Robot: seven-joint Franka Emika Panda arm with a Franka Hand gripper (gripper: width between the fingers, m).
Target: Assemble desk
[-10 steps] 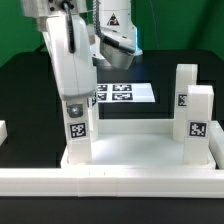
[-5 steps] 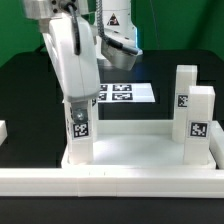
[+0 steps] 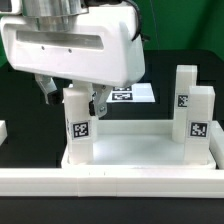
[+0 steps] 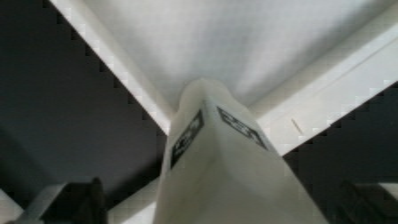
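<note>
Desk top, a white plastic rectangular tray (image 3: 135, 150), lies on the black worktop (image 3: 20, 105) with four short white tagged block legs upright in its corners. The pincer (image 3: 73, 100) stands open astride one leg (image 3: 78, 125), fingers (image 3: 99, 102) apart from it.

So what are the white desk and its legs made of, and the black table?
The desk top and the leg under the pincer look like hard white plastic: smooth, matte, with crisp moulded edges. The black-and-white tags seem printed stickers. The table looks covered in something dull black, maybe cloth or a mat; I can't tell which.
</note>
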